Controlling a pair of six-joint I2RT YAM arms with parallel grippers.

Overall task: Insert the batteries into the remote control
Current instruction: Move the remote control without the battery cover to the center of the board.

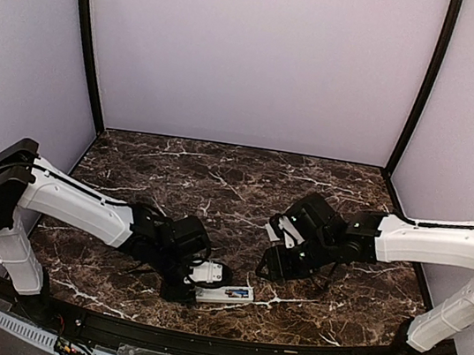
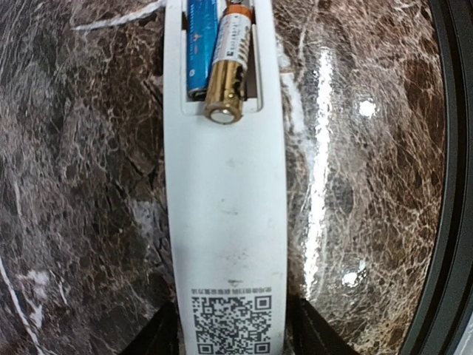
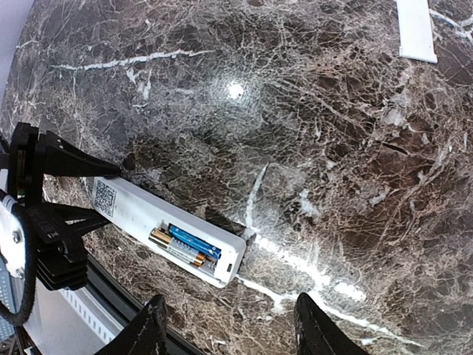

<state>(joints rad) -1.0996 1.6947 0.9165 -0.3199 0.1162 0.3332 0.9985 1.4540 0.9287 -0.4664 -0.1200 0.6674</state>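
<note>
My left gripper clamps the coded end of the remote control, face down by the counter's near edge. In its open bay the blue battery lies flat and the gold battery tilts onto the rim. My right gripper hovers, jaws apart, empty.
</note>
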